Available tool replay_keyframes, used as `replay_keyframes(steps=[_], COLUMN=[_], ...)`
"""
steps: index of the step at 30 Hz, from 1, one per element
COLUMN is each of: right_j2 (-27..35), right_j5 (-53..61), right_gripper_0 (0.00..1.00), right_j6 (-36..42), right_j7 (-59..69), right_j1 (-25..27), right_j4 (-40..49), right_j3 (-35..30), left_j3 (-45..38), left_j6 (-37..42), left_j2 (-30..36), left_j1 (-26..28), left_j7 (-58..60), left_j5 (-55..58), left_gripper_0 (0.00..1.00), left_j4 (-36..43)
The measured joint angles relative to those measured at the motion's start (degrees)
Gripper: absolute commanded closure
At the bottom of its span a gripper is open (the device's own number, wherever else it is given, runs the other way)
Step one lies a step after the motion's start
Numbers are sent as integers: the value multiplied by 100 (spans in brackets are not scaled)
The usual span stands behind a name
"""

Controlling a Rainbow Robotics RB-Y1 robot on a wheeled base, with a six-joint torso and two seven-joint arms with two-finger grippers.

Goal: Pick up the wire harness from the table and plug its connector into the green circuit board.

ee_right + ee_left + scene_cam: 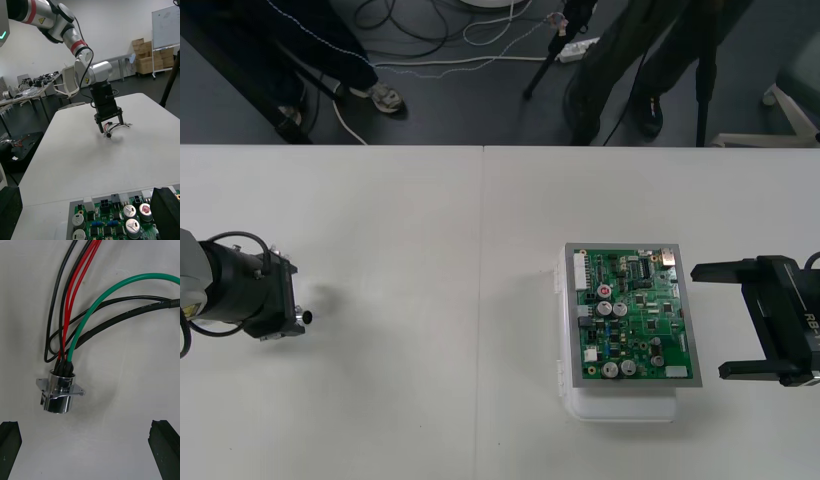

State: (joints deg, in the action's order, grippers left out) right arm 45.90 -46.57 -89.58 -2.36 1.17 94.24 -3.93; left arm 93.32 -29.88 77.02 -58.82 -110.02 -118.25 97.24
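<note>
My left tool (86, 427) has its black fingers (9, 442) spread wide. The wire harness (80, 333) lies on the table (430, 250) just ahead of them, with its round metal socket (60, 393) in line with the gap, barrel end facing the tool and the wires running away from it. The right tool (715, 320), also spread and holding nothing, sits just beside the green circuit board (630, 315), well apart from the harness, so I judge the pick-up falls to the left arm.

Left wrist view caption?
Open left gripper above the harness socket lying on the table, its red, black and green wires fanning away.
</note>
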Motion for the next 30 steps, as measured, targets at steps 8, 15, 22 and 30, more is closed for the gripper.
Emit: replay_keyframes(steps=[8,15,22,30], right_j2=[116,139,139,138], right_j5=[-1,-60,-59,-59], right_gripper_0=[0,0,0,0], right_j6=[0,0,0,0], right_j7=[46,42,-607,-1183], right_j1=[62,160,275,372], right_j4=[31,35,37,36], right_j3=[-97,-455,-511,-511], left_j3=[289,784,1203,1319], left_j6=[257,308,316,333], left_j2=[-208,-461,-536,-609], left_j1=[-39,-270,-508,-528], left_j7=[-945,-1814,-1814,-1814], left_j5=[-73,-96,-120,-120], left_gripper_0=[0,0,0,0], left_j4=[-267,-447,-515,-573])
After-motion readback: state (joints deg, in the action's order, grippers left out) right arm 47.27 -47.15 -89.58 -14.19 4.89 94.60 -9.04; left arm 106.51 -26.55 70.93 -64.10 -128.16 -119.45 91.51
